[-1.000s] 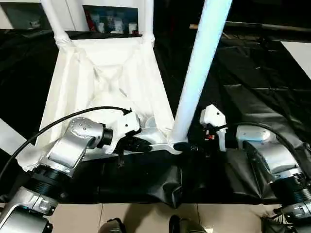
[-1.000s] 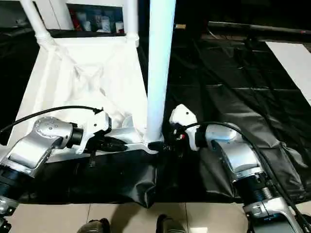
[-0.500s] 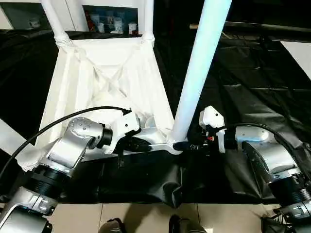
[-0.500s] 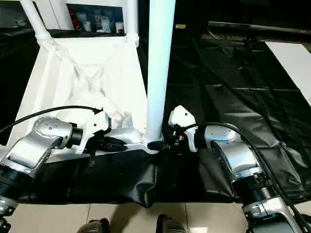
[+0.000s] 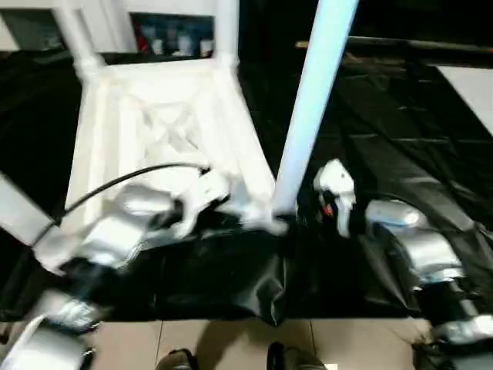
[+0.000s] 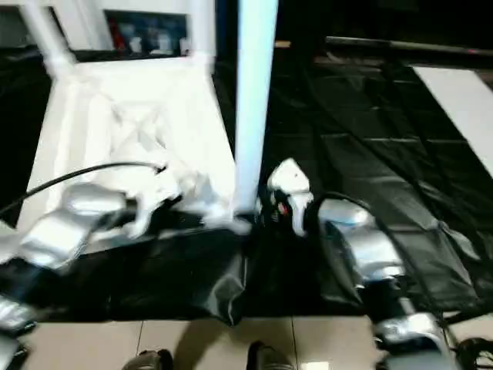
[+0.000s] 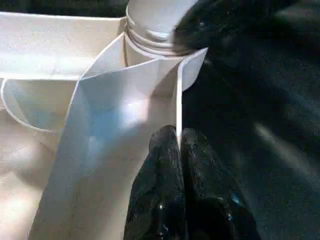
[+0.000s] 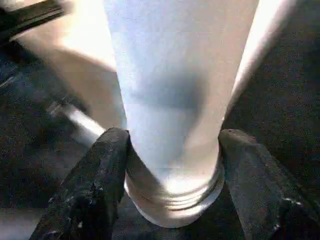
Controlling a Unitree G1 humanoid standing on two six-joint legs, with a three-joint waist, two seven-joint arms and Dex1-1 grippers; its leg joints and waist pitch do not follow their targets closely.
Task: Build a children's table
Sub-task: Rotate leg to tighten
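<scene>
The children's table top lies upside down on the black sheet, ribbed underside up. Two legs stand in its far corner sockets. A third leg stands upright in the near right corner socket. My left gripper is shut on the thin rim of the table top beside that socket. My right gripper reaches in from the right, and its two fingers press on either side of the leg's ringed base.
Black plastic sheeting covers the work surface around the table. A cabinet with small items stands at the back. A white sheet lies at the far right. Tiled floor and my feet show at the front.
My right gripper has narrowed onto the base of the near leg. The left gripper keeps its hold on the rim. The head camera has moved, and the whole picture has shifted a little.
</scene>
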